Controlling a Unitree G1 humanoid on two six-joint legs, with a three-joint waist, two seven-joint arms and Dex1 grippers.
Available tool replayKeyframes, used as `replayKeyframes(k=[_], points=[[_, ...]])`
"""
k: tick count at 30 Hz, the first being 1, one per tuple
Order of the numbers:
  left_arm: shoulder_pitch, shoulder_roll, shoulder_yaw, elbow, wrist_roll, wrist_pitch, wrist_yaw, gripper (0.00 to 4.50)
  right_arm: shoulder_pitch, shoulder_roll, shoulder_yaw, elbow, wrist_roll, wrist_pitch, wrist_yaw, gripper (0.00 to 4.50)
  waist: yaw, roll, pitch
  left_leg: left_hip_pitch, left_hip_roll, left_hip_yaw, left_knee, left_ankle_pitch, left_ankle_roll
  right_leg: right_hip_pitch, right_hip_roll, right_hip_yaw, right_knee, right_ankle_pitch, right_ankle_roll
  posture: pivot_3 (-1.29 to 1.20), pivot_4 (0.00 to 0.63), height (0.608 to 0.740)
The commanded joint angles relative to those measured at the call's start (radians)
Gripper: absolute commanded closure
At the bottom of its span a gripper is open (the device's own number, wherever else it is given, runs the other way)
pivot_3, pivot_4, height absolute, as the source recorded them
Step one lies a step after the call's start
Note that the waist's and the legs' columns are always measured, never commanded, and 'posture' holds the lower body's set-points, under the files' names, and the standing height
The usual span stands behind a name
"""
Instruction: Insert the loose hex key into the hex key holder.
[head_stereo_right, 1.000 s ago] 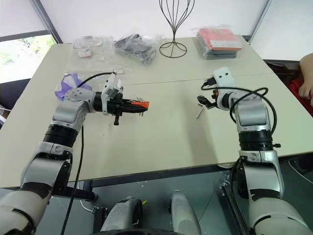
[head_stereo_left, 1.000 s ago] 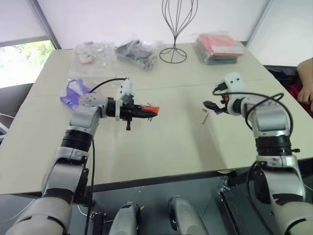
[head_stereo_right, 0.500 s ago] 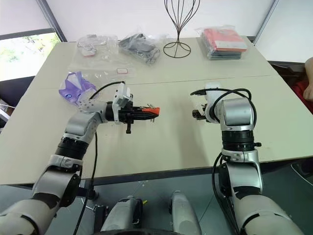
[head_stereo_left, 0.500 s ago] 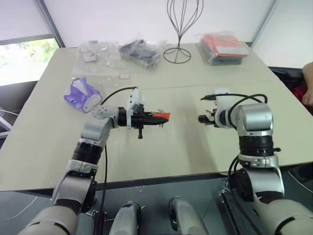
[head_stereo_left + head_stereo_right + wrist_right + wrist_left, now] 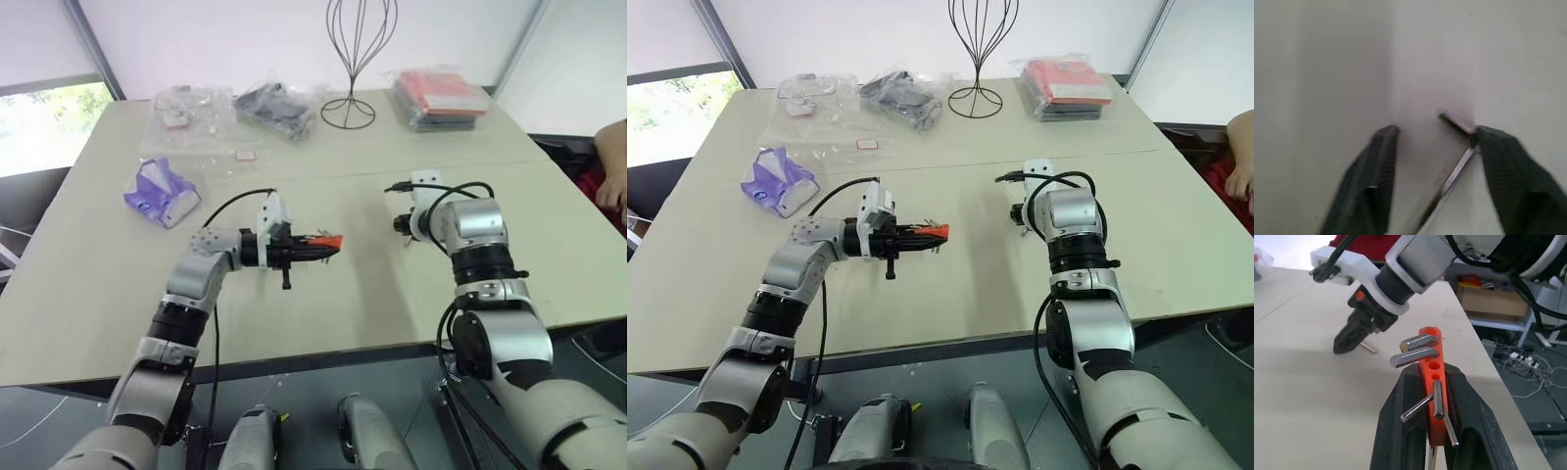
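Left tool (image 5: 1436, 396) clamped shut on orange-red plastic hex key holder (image 5: 1433, 382).
Right tool (image 5: 1435, 142) partly open, straddling thin L-shaped grey metal hex key (image 5: 1457, 161) flat on beige bench (image 5: 372, 284); nothing gripped.

Soft, even daylight fills the scene, brightest at the window (image 5: 49, 122) in the upper left of the head views. Shadows on the table (image 5: 362, 294) are faint. The right wrist view is blurred throughout; the left wrist view's background is soft.

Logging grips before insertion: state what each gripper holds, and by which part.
Left gripper clamps the hex key holder by its orange sides. Right gripper holds nothing; the loose hex key lies on the table between its open fingers.
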Motion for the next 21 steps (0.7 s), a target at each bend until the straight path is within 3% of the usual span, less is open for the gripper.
replayKeyframes(k=[1,2,7,13,21], points=[[-0.004,0.012,0.01,-0.046,-0.015,-0.007,0.015,4.5,0.052,0.0,0.028,-0.019,-0.011,0.057,-0.018,3.98,0.006,0.0,0.0,0.0,0.0,0.0,0.0,0.0,0.0,0.0,0.0,0.0,0.0,0.0,0.0,0.0,0.15,0.74],[-0.003,0.014,0.011,-0.048,-0.016,-0.006,0.018,4.5,0.066,0.003,0.034,-0.046,-0.007,0.082,-0.016,4.46,0.008,0.0,0.0,0.0,0.0,-0.001,0.0,0.0,0.0,0.0,0.0,0.0,0.0,0.0,0.0,0.0,0.15,0.74],[-0.007,0.018,0.008,-0.042,-0.018,-0.01,0.023,4.5,0.133,0.002,0.065,-0.161,-0.003,0.128,-0.006,4.46,0.017,-0.002,-0.001,-0.001,0.0,-0.002,-0.002,0.0,0.0,0.0,-0.001,-0.001,-0.001,0.0,0.0,0.0,0.15,0.74],[-0.045,0.016,0.013,0.017,-0.013,-0.027,0.02,4.5,0.113,-0.033,0.03,-0.189,0.008,0.052,-0.002,4.46,0.017,-0.002,-0.001,-0.001,0.0,-0.002,-0.002,0.0,0.0,0.0,-0.001,-0.002,-0.002,-0.001,0.0,0.0,0.15,0.74],[-0.088,0.003,0.011,0.1,-0.003,-0.071,0.016,4.5,0.158,-0.186,0.212,-0.266,-0.094,-0.437,0.116,4.46,0.013,-0.001,0.0,-0.003,-0.002,-0.001,-0.004,0.0,0.0,-0.001,-0.001,-0.001,-0.006,-0.001,0.002,0.0,0.15,0.74]])
